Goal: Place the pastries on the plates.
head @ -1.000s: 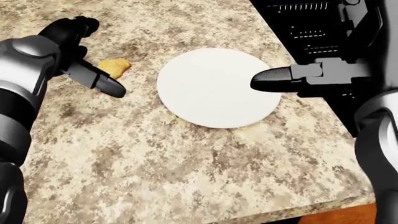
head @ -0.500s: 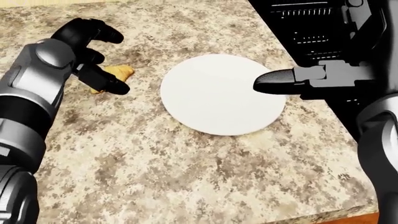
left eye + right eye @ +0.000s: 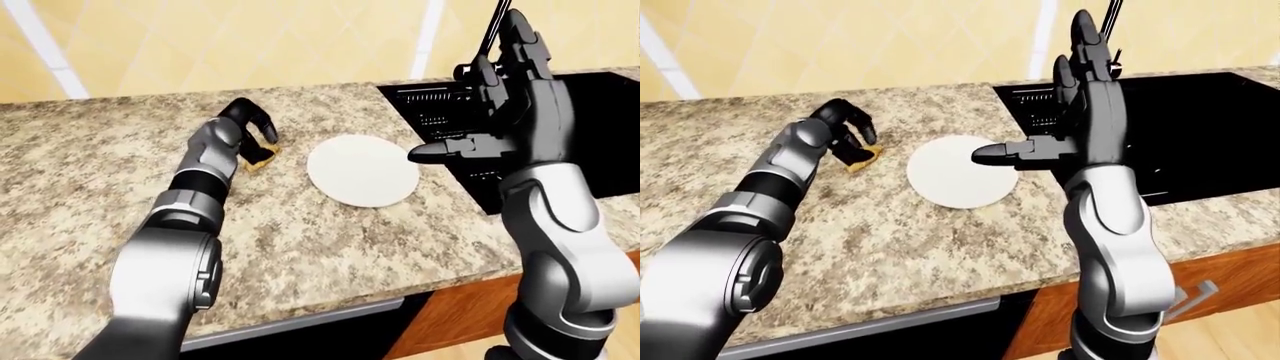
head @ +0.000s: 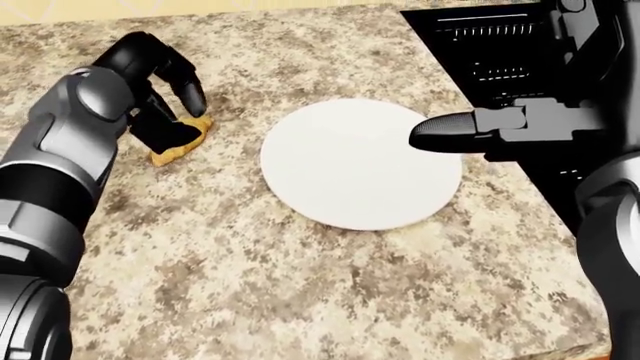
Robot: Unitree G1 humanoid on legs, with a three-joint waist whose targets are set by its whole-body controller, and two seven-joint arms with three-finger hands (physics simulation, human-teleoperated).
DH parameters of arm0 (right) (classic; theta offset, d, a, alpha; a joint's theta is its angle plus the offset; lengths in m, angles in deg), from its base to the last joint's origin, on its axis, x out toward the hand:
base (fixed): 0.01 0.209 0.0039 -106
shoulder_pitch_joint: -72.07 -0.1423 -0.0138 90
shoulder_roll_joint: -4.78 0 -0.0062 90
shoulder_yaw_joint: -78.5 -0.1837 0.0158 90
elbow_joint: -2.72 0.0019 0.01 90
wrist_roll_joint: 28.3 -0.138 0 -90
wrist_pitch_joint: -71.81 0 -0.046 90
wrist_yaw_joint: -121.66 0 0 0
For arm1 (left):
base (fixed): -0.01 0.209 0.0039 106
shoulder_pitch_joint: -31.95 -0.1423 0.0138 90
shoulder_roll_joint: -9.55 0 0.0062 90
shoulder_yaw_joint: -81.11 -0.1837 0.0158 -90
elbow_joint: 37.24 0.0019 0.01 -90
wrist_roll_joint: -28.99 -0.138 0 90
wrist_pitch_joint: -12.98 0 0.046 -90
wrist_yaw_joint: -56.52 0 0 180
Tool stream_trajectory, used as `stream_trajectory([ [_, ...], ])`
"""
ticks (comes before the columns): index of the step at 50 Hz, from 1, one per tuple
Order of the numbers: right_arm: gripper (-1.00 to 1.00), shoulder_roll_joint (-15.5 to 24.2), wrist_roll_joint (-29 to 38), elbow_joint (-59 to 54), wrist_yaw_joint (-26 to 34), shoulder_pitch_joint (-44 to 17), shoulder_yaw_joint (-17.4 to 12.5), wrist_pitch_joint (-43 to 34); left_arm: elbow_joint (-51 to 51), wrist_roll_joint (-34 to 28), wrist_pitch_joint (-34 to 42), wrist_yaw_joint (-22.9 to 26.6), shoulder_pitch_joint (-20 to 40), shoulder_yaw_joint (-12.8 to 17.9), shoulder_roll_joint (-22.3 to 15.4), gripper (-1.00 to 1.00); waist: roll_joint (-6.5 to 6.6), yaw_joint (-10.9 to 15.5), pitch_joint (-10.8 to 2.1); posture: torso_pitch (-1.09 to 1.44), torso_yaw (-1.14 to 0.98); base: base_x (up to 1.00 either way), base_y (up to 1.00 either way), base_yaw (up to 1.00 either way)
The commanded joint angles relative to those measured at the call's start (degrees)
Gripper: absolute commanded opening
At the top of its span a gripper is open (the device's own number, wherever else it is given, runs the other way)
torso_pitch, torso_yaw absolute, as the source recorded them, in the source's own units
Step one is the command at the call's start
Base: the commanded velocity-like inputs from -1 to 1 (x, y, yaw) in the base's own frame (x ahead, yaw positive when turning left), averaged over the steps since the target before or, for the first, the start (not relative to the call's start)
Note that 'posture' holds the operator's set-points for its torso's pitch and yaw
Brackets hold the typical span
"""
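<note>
Left robot hand [image 4: 165, 97] has come down onto pastry [image 4: 183, 139] at upper left of head view; half second ago fingers were spread above it, now curled over it, touching. Firm grip not confirmed, so cannot tell. Pastry still on counter [image 4: 300, 285], just beside empty plate [image 4: 360, 165] at centre. Right robot hand [image 4: 500, 127] unchanged, open, thumb over plate's right edge. Judgement: pickup under way, placement pending.

The left hand [image 4: 160, 90] came down from beside the pastry [image 4: 180, 140] onto it, and its fingers [image 4: 190, 90] curled over the top where they had been spread clear. The head view slid slightly, so the plate [image 4: 360, 161] sat lower in it.
</note>
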State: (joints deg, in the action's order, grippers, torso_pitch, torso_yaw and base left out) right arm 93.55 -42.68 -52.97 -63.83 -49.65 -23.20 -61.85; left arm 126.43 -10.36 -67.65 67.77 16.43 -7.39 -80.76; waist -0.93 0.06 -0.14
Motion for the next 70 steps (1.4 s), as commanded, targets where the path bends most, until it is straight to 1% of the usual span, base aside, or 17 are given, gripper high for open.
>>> stream_trajectory([
  [1,1.00,0.50,0.03,1.49,-0.06,-1.53,-0.53,1.57,0.92,-0.70,0.99,2.46,0.70,-0.26,0.23,-0.91,-0.15,0.01,-0.97,0.00,0.00,0.00,0.00,0.00],
  [2,1.00,0.55,0.17,1.53,-0.05,-1.30,-0.48,1.70,0.88,-1.06,0.91,2.36,0.96,-0.38,0.15,-1.00,-0.14,-0.02,-0.99,0.00,0.00,0.00,0.00,0.00],
  [8,1.00,0.47,0.17,1.48,0.01,-1.41,-0.46,1.66,0.47,-2.60,1.02,2.27,2.41,-0.58,-0.42,-1.00,-0.16,-0.14,-0.91,0.00,0.00,0.00,0.00,0.00],
  [15,1.00,0.60,0.00,1.63,-0.09,-1.61,-0.58,1.41,-0.27,-4.01,0.86,2.31,5.46,-0.70,-0.97,-1.00,-0.29,-0.19,-0.55,0.00,0.00,0.00,0.00,0.00],
  [29,1.00,0.44,0.07,1.55,-0.07,-1.11,-0.63,1.84,-0.89,-5.85,-0.19,2.16,9.70,-0.92,-0.68,-1.00,-0.74,0.05,0.11,0.00,0.00,0.00,0.00,0.00],
  [36,1.00,0.63,-0.02,1.88,-0.02,-1.00,-0.90,1.69,-0.47,-5.72,-2.66,3.91,12.90,-1.14,1.71,-1.00,-1.01,0.23,0.21,0.00,0.00,0.00,0.00,0.00],
  [44,1.00,1.14,-0.70,2.97,-0.07,-0.14,-1.89,1.22,1.29,-5.29,-4.39,4.02,15.65,-0.62,4.34,-1.00,-1.47,0.41,0.37,0.00,0.00,0.00,0.00,0.00],
  [51,1.00,2.56,-2.27,4.09,-0.24,0.41,-4.05,0.28,2.21,-4.94,-5.79,3.72,16.05,-0.20,6.62,-1.00,-1.70,0.48,0.32,0.00,0.00,0.00,0.00,0.00],
  [55,1.00,4.16,-3.86,5.42,-0.53,0.42,-5.91,-1.26,2.64,-4.41,-6.68,3.37,16.04,0.22,8.33,-1.00,-1.97,0.56,0.33,0.00,0.00,0.00,0.00,0.00],
  [65,1.00,5.07,-5.39,6.17,-1.68,1.41,-6.36,-1.24,3.57,-3.58,-8.25,2.35,16.57,1.14,11.82,-1.00,-2.51,0.58,0.31,0.00,0.00,0.00,0.00,0.00],
  [70,1.00,5.57,-5.72,6.18,-1.61,1.96,-6.85,-1.02,3.80,-3.79,-9.26,2.40,16.40,1.02,13.71,-1.00,-2.69,0.66,0.31,0.00,0.00,0.00,0.00,0.00],
])
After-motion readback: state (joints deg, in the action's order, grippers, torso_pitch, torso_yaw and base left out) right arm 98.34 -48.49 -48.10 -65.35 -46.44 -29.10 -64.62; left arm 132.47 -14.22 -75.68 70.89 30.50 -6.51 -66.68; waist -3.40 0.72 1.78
